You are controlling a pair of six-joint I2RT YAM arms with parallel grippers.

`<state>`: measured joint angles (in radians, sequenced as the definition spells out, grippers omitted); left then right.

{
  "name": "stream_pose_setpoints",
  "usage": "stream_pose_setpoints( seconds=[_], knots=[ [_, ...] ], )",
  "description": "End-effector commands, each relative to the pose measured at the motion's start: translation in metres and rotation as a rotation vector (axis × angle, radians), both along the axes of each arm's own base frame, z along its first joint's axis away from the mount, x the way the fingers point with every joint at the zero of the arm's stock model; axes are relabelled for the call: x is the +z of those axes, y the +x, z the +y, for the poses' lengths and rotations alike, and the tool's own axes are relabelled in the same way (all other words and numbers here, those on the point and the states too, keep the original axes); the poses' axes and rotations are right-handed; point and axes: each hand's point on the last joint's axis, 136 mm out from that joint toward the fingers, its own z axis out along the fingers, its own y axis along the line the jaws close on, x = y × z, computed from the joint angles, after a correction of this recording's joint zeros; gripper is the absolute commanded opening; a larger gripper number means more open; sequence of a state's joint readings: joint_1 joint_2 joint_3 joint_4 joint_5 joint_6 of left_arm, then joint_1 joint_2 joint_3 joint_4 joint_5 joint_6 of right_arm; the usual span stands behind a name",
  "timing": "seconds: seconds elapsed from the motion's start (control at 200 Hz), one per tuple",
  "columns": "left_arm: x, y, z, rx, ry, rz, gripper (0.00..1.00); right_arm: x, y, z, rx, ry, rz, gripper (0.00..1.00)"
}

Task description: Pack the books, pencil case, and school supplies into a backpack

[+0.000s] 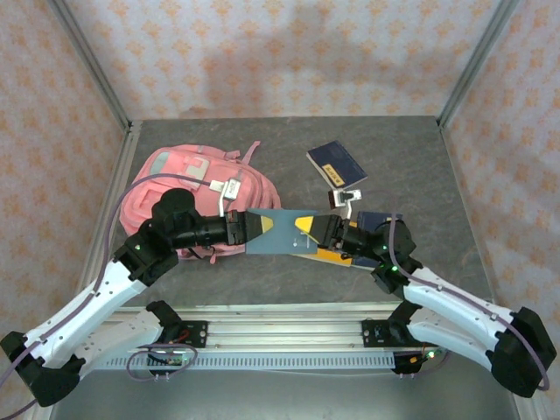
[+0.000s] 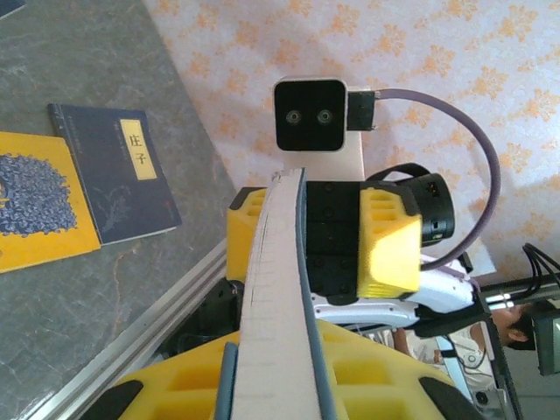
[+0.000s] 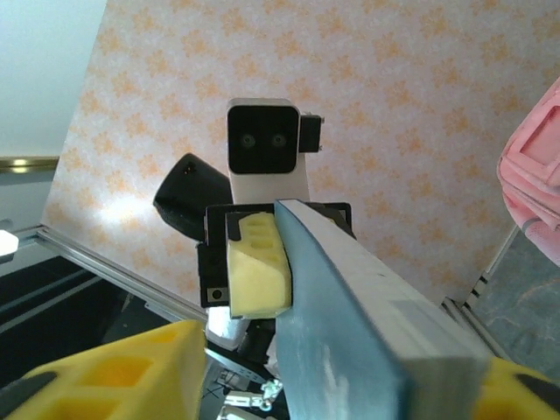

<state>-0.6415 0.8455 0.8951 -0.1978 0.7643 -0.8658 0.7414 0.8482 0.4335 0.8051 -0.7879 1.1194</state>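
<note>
One teal notebook was raised off the table just right of the backpack; the left gripper was clamped on the notebook's end nearer the backpack; the right gripper straddled the end farther from the backpack, jaws not closed, one finger standing apart from the cover; a navy book lay flat farther right of the backpack, beyond the notebook.

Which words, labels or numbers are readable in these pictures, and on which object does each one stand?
"庄子": on the yellow label of the navy book, left wrist view.
The far navy book, top view: the print on its cover is too small to read.
The yellow book: a blue pattern, no readable text.
</note>
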Motion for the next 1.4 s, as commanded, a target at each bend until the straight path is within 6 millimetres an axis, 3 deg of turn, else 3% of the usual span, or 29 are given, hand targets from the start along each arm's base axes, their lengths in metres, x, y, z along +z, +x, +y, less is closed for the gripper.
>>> stream_pose_setpoints(
  seconds=[0.0,0.17,0.255,0.435,0.575,0.711,0.836,1.101,1.216,1.396],
  knots=[
    [-0.003,0.012,0.004,0.049,0.021,-0.019,0.0,0.008,-0.01,-0.004,0.005,0.011,-0.06,0.32],
    [-0.009,0.014,0.004,0.054,0.047,-0.017,0.0,-0.003,-0.005,-0.002,-0.01,-0.035,-0.045,0.08],
    [-0.019,0.016,0.009,0.068,0.116,-0.019,0.0,-0.008,0.001,-0.006,-0.067,-0.081,-0.055,0.03],
    [-0.061,0.035,0.037,0.16,0.394,0.013,0.36,-0.051,0.025,-0.028,-0.286,-0.376,-0.054,0.0],
    [-0.097,0.064,0.076,0.288,0.689,0.07,0.48,-0.09,0.048,-0.064,-0.487,-0.654,0.007,0.0],
    [-0.111,0.099,0.105,0.397,0.906,0.083,0.56,-0.1,0.056,-0.083,-0.58,-0.743,0.001,0.0],
    [-0.126,0.134,0.124,0.465,1.053,0.109,0.57,-0.099,0.06,-0.088,-0.616,-0.76,-0.015,0.0],
    [-0.156,0.194,0.132,0.48,1.183,0.171,0.58,-0.098,0.064,-0.09,-0.627,-0.789,-0.065,0.0],
    [-0.175,0.207,0.131,0.453,1.21,0.213,0.57,-0.102,0.064,-0.092,-0.629,-0.808,-0.071,0.0],
    [-0.199,0.212,0.132,0.416,1.26,0.251,0.58,-0.11,0.063,-0.092,-0.617,-0.817,-0.072,0.0]
  ],
)
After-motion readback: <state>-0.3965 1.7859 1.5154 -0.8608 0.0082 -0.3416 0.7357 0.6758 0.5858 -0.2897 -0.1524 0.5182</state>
